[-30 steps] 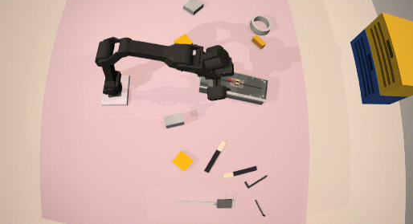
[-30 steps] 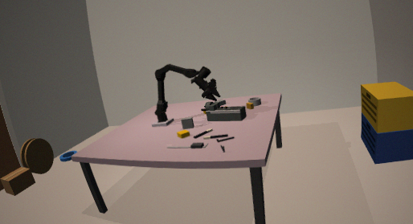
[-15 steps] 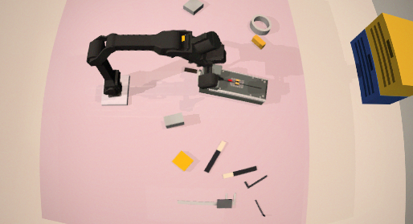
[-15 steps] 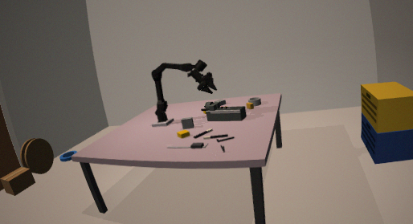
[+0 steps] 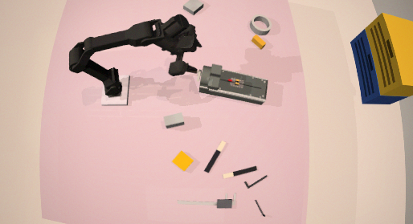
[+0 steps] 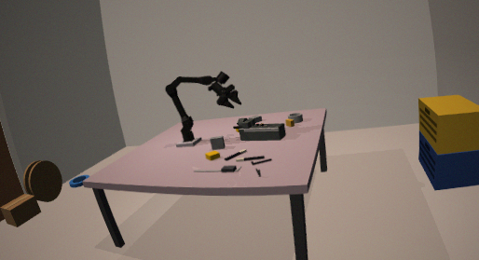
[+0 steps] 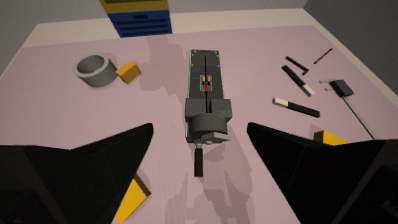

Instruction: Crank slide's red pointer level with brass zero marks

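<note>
The dark grey machine (image 5: 233, 94) (image 6: 262, 133) (image 7: 215, 65) stands on the pink table. Its red pointer (image 5: 230, 80) (image 7: 206, 89) is in the slot, a little to the crank side of the two brass zero marks (image 5: 237, 83) (image 7: 206, 80), not level with them. The crank's black handle (image 7: 198, 162) sticks out from the near end in the wrist view; in the top view it shows between the gripper and the machine. My gripper (image 5: 198, 57) (image 6: 237, 105) (image 7: 201, 127) is open and empty, above and back from the crank end. In the wrist view the handle appears between and below the fingertips, untouched.
A grey ring (image 5: 254, 29) (image 7: 95, 80) and an orange block (image 5: 259, 42) (image 7: 129, 72) lie beyond the machine's left side in the wrist view. Grey blocks (image 5: 194, 6) (image 5: 173, 120), a yellow block (image 5: 182, 160), black-and-cream bars (image 5: 212, 161) and a caliper (image 5: 224, 203) also lie on the table.
</note>
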`<state>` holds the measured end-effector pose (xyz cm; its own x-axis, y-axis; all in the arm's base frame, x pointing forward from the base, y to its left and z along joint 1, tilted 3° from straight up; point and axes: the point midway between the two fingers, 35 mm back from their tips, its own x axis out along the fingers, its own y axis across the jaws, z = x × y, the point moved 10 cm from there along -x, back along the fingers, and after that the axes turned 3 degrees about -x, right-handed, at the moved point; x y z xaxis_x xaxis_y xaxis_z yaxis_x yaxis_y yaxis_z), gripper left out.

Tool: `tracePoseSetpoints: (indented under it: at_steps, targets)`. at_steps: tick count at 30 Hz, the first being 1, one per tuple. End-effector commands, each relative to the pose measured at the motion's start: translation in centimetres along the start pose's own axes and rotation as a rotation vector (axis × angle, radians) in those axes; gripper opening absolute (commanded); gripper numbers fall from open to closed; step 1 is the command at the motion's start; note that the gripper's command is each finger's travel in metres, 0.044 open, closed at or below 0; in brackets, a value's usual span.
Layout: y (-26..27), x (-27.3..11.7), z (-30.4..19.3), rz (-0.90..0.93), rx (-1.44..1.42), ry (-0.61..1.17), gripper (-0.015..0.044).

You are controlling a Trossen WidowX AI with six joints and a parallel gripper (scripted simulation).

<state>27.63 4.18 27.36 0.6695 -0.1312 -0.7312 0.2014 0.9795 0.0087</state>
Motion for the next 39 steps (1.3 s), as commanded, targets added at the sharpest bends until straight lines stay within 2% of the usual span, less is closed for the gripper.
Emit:
tracePoseSetpoints:
  at_steps: [1,25,39]
  targets:
    - [0.1,-0.6,-1.1,-0.020,0.019,-0.013,0.0440]
    - [0.4,5.9,-7.3,-0.020,0.020,-0.012,0.0440]
    - [0.5,7.1,-8.4,-0.020,0.020,-0.012,0.0440]
